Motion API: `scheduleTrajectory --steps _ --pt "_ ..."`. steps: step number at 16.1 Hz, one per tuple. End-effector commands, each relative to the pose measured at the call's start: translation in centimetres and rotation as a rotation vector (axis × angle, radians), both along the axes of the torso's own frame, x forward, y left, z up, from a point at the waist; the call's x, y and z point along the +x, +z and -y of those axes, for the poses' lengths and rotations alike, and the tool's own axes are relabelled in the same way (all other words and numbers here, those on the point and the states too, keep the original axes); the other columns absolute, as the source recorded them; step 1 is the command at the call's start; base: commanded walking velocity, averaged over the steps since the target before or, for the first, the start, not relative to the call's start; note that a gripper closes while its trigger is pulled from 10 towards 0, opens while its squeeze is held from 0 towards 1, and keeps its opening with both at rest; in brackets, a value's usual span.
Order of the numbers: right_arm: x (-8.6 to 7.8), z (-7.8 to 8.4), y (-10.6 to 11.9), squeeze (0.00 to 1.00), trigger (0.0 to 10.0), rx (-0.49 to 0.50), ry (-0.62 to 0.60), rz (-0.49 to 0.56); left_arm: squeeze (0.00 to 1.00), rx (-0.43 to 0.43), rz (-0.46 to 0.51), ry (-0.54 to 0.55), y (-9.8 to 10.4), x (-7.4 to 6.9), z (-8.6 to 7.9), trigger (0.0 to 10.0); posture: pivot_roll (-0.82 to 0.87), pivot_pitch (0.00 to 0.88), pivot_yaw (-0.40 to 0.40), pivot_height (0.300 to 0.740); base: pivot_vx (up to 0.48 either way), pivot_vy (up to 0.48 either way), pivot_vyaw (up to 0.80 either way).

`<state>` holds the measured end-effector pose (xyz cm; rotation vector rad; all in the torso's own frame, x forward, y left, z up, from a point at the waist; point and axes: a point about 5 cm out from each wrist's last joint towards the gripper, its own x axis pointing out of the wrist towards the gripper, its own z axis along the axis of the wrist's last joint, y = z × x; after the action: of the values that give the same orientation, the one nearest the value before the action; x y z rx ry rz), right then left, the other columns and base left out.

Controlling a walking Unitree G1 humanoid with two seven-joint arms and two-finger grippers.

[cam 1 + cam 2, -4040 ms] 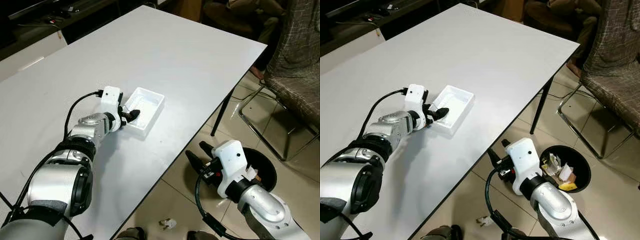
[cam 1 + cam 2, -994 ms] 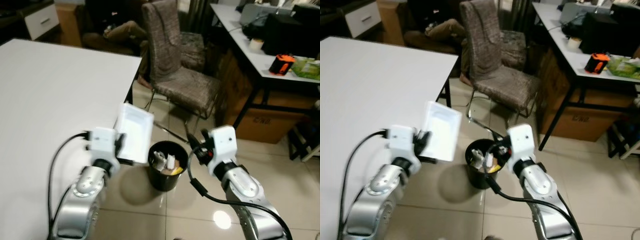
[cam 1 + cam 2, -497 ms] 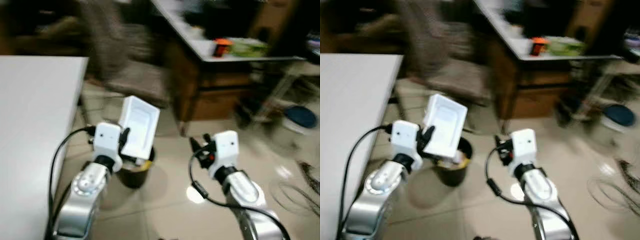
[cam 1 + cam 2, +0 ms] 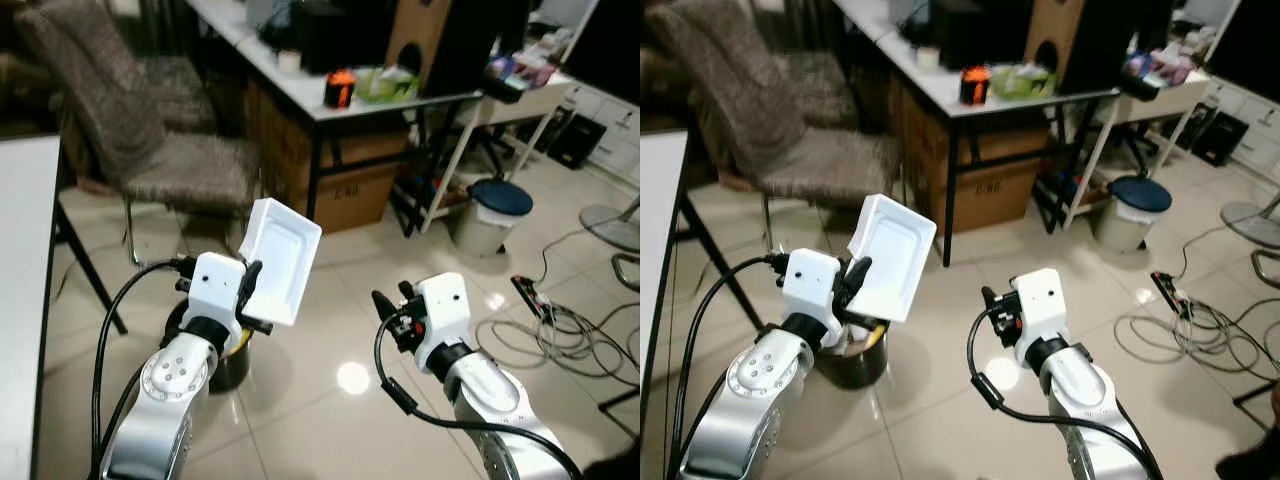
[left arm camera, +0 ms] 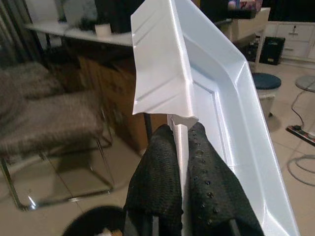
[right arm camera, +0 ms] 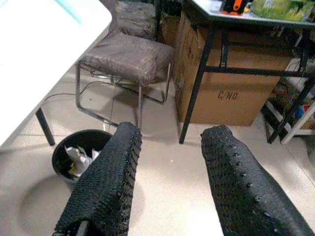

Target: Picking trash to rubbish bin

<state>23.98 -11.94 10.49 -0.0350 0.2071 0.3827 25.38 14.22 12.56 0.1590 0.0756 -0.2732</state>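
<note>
My left gripper (image 4: 250,292) is shut on the rim of a white plastic tray (image 4: 283,258) and holds it tilted up in the air. In the left wrist view the fingers (image 5: 162,182) pinch the thin edge of the tray (image 5: 216,98). A black rubbish bin (image 4: 855,362) with paper scraps stands on the floor below and behind that arm, partly hidden by it. My right gripper (image 4: 392,305) hovers open and empty over the tiles to the right; its wrist view shows the bin (image 6: 78,150) off to one side.
A white table edge (image 4: 25,300) runs along the left. A grey chair (image 4: 150,150) stands behind the bin. A desk (image 4: 380,95) with a cardboard box (image 4: 340,190) under it is further back, with a blue-lidded bin (image 4: 497,205) and floor cables (image 4: 560,320) at right.
The camera has swung right, so the table has slid to the left edge and the picture is sharp again. The left gripper still holds the tray; the right stays open.
</note>
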Motion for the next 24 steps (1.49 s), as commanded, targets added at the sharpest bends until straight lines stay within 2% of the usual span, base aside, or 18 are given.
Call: scheduleTrajectory --steps 1,14,19,22,24 --pt "0.1 0.5 0.0 0.00 10.0 -0.018 -0.013 -0.009 0.00 0.005 0.011 -0.029 0.2 -0.1 0.6 10.0 -0.04 0.022 -0.064 0.740 0.322 0.000 0.00" --pt "0.2 0.5 -0.3 0.00 10.0 -0.058 0.016 -0.019 0.00 0.024 0.002 -0.024 -0.2 -0.1 0.2 10.0 -0.04 0.025 -0.065 0.740 0.353 0.000 0.00" --pt "-0.2 0.1 -0.6 0.00 10.0 -0.089 0.072 -0.033 0.00 0.046 -0.007 -0.018 -0.5 0.3 -0.1 10.0 -0.05 0.029 -0.057 0.740 0.360 0.000 0.00" --pt "-0.2 0.2 -0.6 0.00 10.0 -0.113 0.074 -0.029 0.00 0.050 -0.010 -0.015 -0.5 0.3 -0.3 10.0 -0.05 0.033 -0.057 0.740 0.360 0.000 0.80" --pt "0.0 0.4 -0.5 0.00 10.0 -0.073 0.038 -0.031 0.00 0.055 -0.014 -0.013 -0.7 0.2 -0.4 10.0 -0.05 0.035 -0.059 0.740 0.364 0.000 0.40"
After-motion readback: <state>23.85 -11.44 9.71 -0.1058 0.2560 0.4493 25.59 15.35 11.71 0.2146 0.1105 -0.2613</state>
